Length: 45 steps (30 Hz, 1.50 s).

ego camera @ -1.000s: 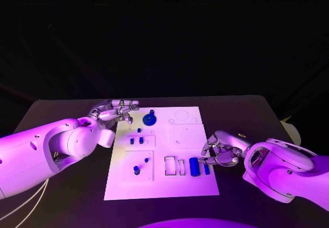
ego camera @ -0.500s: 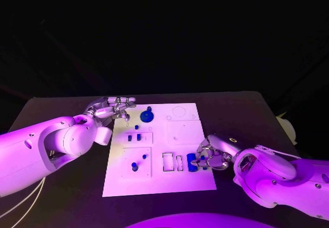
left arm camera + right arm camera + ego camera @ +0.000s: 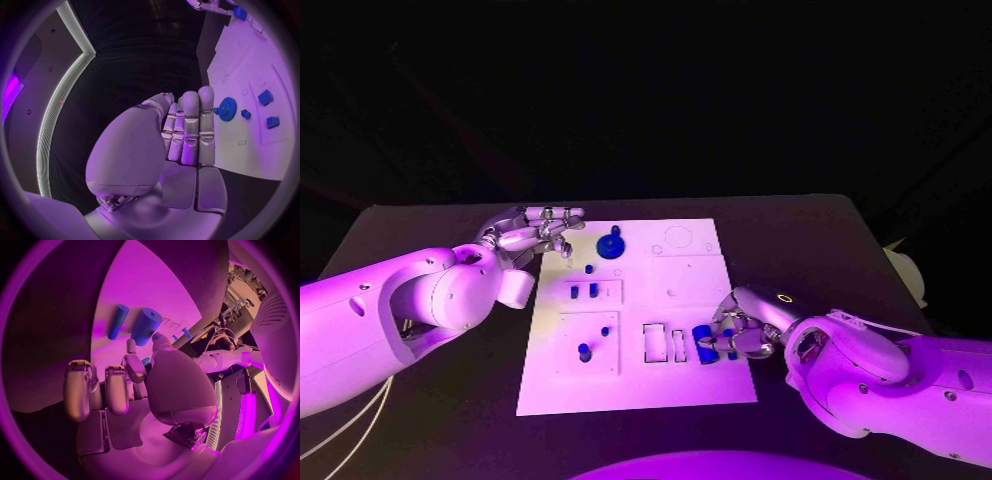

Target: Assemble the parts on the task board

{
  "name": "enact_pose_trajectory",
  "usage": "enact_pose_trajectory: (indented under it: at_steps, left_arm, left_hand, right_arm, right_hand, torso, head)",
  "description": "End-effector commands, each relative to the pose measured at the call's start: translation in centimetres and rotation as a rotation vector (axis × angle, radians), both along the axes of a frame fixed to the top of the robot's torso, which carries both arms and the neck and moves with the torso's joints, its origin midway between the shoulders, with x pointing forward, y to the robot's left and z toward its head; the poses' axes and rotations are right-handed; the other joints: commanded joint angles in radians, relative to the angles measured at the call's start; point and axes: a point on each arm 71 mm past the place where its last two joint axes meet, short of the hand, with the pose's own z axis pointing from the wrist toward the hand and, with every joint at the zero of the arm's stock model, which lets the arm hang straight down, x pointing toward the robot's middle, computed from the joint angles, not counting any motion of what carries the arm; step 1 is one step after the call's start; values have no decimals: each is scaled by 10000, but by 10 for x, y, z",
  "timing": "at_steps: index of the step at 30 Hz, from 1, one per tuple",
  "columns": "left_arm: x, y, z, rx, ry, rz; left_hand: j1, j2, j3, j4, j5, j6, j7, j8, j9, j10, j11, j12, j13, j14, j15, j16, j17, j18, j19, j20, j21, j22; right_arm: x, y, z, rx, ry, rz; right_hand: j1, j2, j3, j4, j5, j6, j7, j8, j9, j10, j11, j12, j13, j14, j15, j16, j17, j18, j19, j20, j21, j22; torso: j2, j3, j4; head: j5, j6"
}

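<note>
Worth keeping the right robot hand [image 3: 740, 333], fingers closed, low at the white task board's [image 3: 635, 385] lower-right edge beside the two blue cylinders [image 3: 705, 343], closing squarely around one.

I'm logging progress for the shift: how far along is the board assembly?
Looks done: a blue gear sits on the white task board, and small blue blocks stand in a recess. In hand: the right hand is at two blue cylinders by the board's right edge; whether it grips one is unclear. The left hand hovers open. Left: the rectangular slots look unfilled.
</note>
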Motion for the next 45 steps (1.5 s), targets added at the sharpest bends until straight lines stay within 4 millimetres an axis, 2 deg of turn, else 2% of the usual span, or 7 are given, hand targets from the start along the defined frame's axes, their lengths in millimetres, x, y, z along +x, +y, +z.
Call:
enact_pose_trajectory:
  at_steps: [1, 9, 13, 24, 29, 33, 45]
  left_arm:
    - [-1, -2, 1, -128, 18, -199]
    - [-2, -2, 1, -127, 54, -238]
    - [-2, -2, 1, -121, 68, -240]
    - [-2, -1, 1, -124, 110, -292]
    - [-2, -1, 1, -127, 112, -299]
    - [-3, 0, 1, -128, 114, -302]
    - [-3, -1, 0, -140, 132, -353]
  left_hand:
    - [-41, 46, -48, 7, -13, 13, 48, 67, -10, -80, -3, 60, 15, -70, 18, 35, -16, 162, -15, 48, -62, -8]
    - [-59, 48, -58, 18, -14, 10, 50, 69, -12, -87, 0, 65, 16, -73, 20, 37, -19, 164, -20, 50, -76, -19]
    - [-59, 48, -58, 18, -14, 10, 50, 69, -12, -87, 0, 65, 16, -73, 20, 37, -19, 164, -20, 50, -76, -19]
    - [-73, 47, -67, 25, -14, 5, 52, 69, -14, -95, 2, 70, 17, -76, 22, 39, -23, 173, -43, 52, -124, -57]
    - [-73, 47, -67, 25, -14, 5, 52, 69, -14, -95, 2, 70, 17, -76, 22, 39, -23, 173, -43, 52, -124, -57]
    - [-73, 47, -67, 25, -14, 5, 52, 69, -14, -95, 2, 70, 17, -76, 22, 39, -23, 173, -43, 52, -124, -57]
    - [-79, 63, -68, 31, -9, 1, 52, 71, -16, -106, 2, 78, 18, -85, 24, 40, -28, 179, -59, 55, -157, -82]
  right_arm:
    - [0, 1, -4, -490, 85, 198]
    - [-5, 7, -15, -874, 512, 515]
    - [-7, 10, -19, -928, 711, 608]
    - [-5, 10, -24, -1182, 875, 725]
    - [-5, 12, -23, -1046, 799, 724]
    - [-6, 13, -18, -549, 413, 537]
    - [-4, 20, 11, 820, -520, 63]
  right_hand:
    - [-189, 6, -145, -4, -124, -60, -18, 78, 47, -68, 6, -34, 31, 623, -39, -51, 627, -68, 350, -60, -79, 2121]
    - [-372, 7, -392, -6, -498, -151, -4, 115, 158, -113, 20, -89, 59, 616, -29, -73, 598, -47, 307, -55, -186, 2092]
    - [-452, -95, -531, 1, -698, -221, 15, 124, 212, -170, 39, -157, 36, 625, -14, -50, 644, -41, 292, -44, -219, 2083]
    - [-145, -72, -518, -38, -676, -202, -10, 231, 334, -114, 20, -55, 197, 655, -23, 29, 780, -71, 348, -44, -69, 2124]
    - [354, 50, -428, -70, -367, -135, -58, 363, 455, -1, -23, 108, 407, 677, -56, 91, 883, -102, 408, -65, 92, 2168]
    - [640, 289, -356, -60, 142, 2, -138, 516, 575, 224, -97, 394, 727, 713, -113, 190, 1044, -155, 512, -113, 363, 2240]
    - [537, 633, -478, -21, 1073, 183, -290, 744, 786, 594, -237, 854, 1269, 765, -226, 351, 1310, -244, 676, -221, 810, 2356]
  torso:
    - [1, -1, 16]
    - [9, -2, 34]
    - [9, -9, 41]
    - [13, -17, 64]
    - [13, -17, 68]
    - [13, -13, 73]
    - [12, -26, 100]
  head:
    - [7, -21]
    - [23, -43]
    - [11, -55]
    - [25, -59]
    - [22, -60]
    - [32, -50]
    - [37, 34]
